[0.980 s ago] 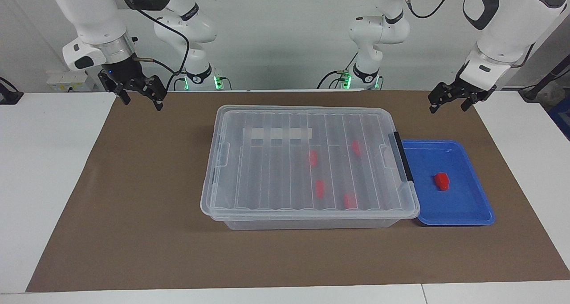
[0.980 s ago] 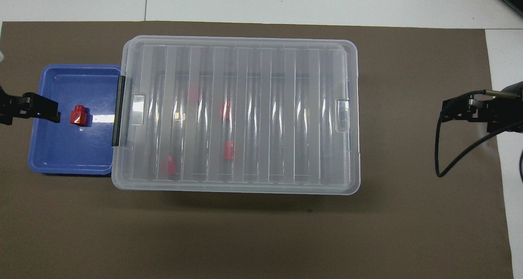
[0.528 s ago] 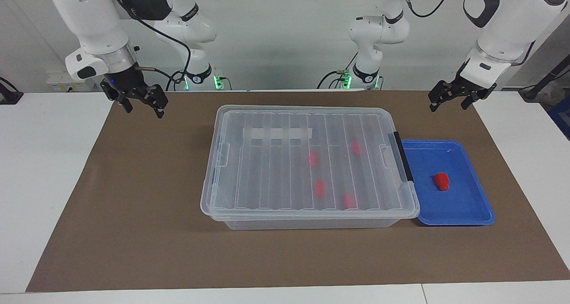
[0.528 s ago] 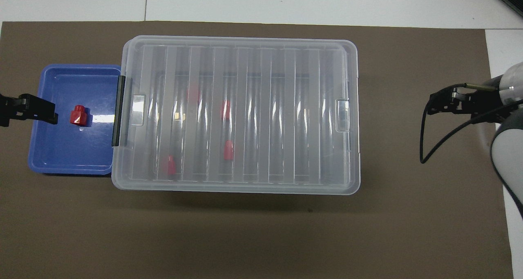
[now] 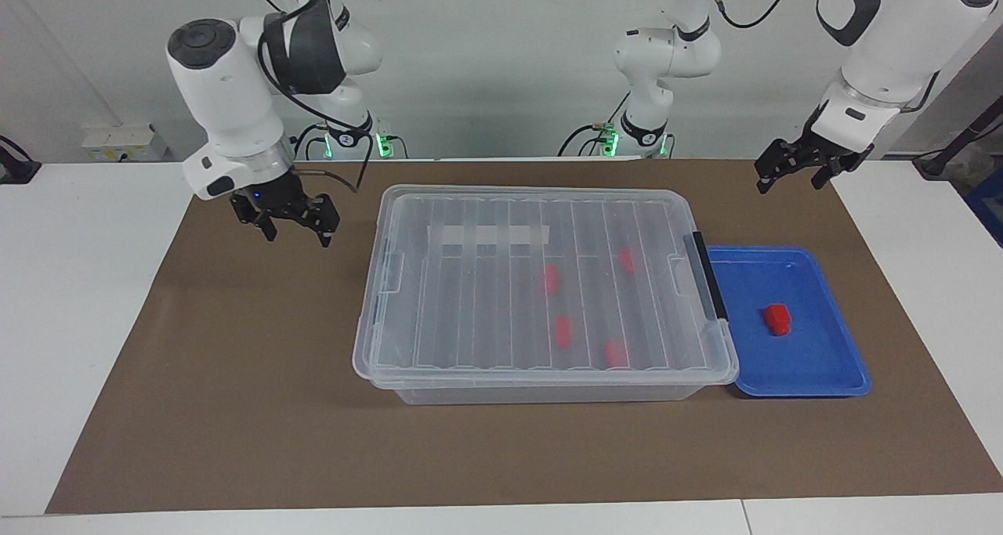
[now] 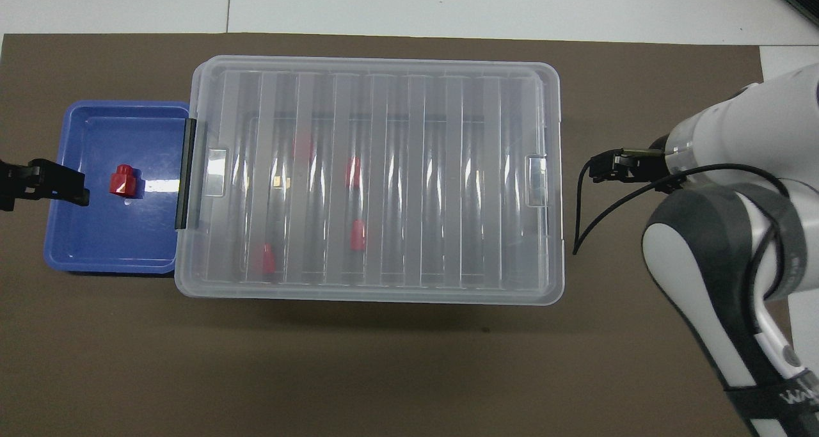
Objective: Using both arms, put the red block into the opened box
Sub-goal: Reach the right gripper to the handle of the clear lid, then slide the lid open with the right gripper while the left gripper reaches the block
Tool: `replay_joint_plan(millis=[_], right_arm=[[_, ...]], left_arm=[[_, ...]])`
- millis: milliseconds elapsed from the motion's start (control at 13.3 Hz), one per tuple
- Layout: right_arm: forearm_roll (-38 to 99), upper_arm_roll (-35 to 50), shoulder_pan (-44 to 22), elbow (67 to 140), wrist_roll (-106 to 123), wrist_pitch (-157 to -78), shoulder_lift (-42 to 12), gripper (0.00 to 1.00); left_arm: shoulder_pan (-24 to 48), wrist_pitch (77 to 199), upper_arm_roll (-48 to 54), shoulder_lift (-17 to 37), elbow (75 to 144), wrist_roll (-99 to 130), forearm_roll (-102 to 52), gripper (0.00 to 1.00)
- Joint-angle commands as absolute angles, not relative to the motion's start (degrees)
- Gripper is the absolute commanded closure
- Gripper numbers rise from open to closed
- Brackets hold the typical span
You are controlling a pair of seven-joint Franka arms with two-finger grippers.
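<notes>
One red block lies in the blue tray. The tray sits against the black-clip end of the box, a clear bin with its ribbed lid lying flat on top. Several more red blocks show through the lid. My left gripper hangs open in the air over the tray's outer edge, holding nothing. My right gripper is open and empty, high over the mat just off the box's other end.
A brown mat covers the table's middle, with white tabletop around it. A black cable loops down from the right wrist beside the box.
My right arm has swung in from the table's end toward the box and come lower. The left gripper has barely shifted. Box, tray and blocks have not moved.
</notes>
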State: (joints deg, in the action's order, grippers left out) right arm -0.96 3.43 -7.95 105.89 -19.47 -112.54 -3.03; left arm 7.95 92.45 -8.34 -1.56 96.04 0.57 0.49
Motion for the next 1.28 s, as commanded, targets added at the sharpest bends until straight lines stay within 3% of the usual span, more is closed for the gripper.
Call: replay_joint_plan(millis=[0,226,603,1055,1206], right_arm=[[-0.79,3.69,-9.66,108.97,-21.44,-114.34,-2.37,0.00],[-0.97,3.69,-10.37,112.31,-21.18,-115.92,-1.06,0.00],[-1.14,3.60,-9.76,114.78,-21.18,-114.61,0.43,0.00],[-1.14,3.52,-4.06,115.66,-11.80,-113.04,1.67,0.00],[-1.14,3.60,-1.24,115.66,-6.53,-111.01,1.76,0.00]], left_arm=[[3.62,100.52,-8.26,-4.22,102.03,-1.48,0.35,0.00],[2.64,108.34,-8.26,-2.73,106.60,-5.01,0.35,0.00],[1.06,128.80,-8.26,5.26,115.20,-7.03,0.44,0.00],[-0.62,135.78,-8.17,16.51,115.31,-14.32,0.35,0.00],[-0.44,136.49,-8.17,17.75,115.23,-14.33,0.35,0.00]])
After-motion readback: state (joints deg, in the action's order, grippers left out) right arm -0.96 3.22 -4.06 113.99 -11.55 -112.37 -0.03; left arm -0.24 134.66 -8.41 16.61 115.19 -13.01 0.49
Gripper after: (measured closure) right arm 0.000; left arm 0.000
